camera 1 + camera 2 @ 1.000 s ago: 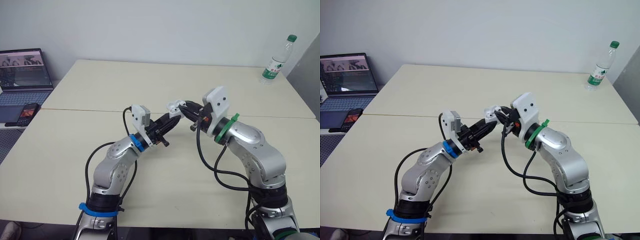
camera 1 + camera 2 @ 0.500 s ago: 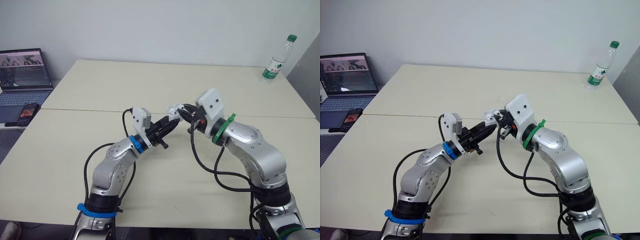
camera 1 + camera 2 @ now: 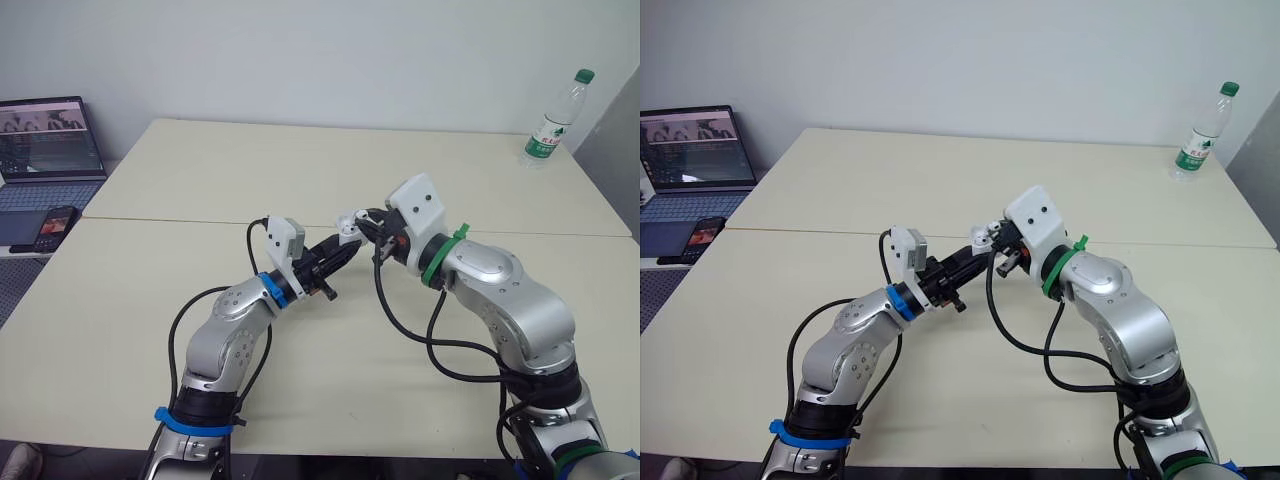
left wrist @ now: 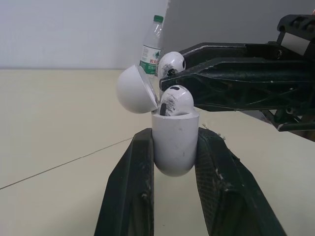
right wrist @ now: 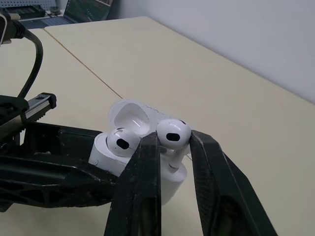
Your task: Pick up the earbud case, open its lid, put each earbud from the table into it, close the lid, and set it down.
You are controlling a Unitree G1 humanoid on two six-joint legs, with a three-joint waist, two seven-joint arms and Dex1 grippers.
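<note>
- Case [image 4: 173,155]: small, hard, smooth white plastic, so I judge it light and slippery. The left gripper [image 4: 174,137] clamps it low on its 2 rounded flanks and holds it up above the table [image 3: 200,170], between the 2 arms.
- Long axis of the case runs level in that grip. Its mouth points up, toward the right gripper [image 5: 173,141].
- Lid [image 4: 135,91] is hinged open and tipped off to 1 side. The hinge is probably the weak part, so sideways pushes on the lid look unwise.
- 1 earbud [image 4: 173,101] sits in a socket, its head showing above the rim.
- Right gripper is closed on the 2nd earbud [image 5: 172,132], pinching just under its bulb, just above the free socket.
- That bud is tiny and glossy, and likely to squirt out under a hard squeeze, so a light hold near the stem seems best.
- Its stem appears to point down toward the case, though the gripper hides most of it.
</note>
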